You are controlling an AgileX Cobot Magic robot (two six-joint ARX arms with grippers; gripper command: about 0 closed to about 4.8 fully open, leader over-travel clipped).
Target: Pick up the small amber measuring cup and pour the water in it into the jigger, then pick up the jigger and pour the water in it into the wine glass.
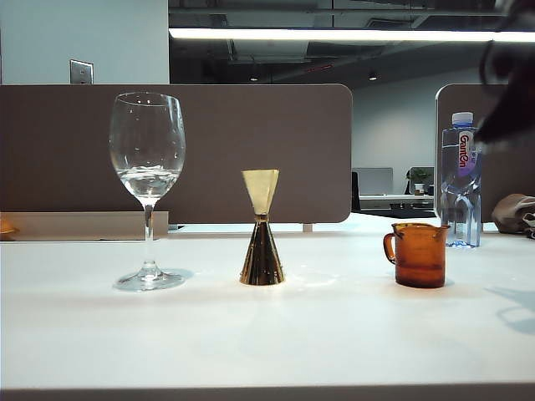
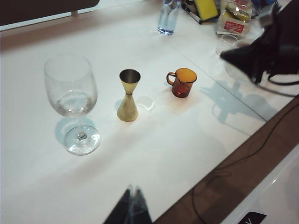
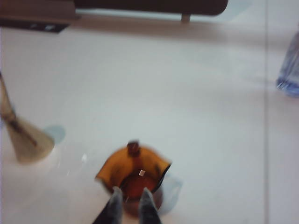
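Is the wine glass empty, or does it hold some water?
It holds some water: the wine glass stands upright with a shallow clear layer low in its bowl, also visible in the left wrist view.

Setting: open-plan office. Evidence: white tabletop (image 1: 267, 334) backed by brown fabric desk partitions (image 1: 251, 150); a further desk with a monitor (image 1: 373, 180) and potted plant (image 1: 420, 178) behind; exposed dark ceiling with a long fluorescent strip light (image 1: 334, 35); wall switch plate (image 1: 81, 72).

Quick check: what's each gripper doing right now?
Left gripper: shut, empty, hovering off the wine glass.
Right gripper: above the amber cup, slightly open, empty.
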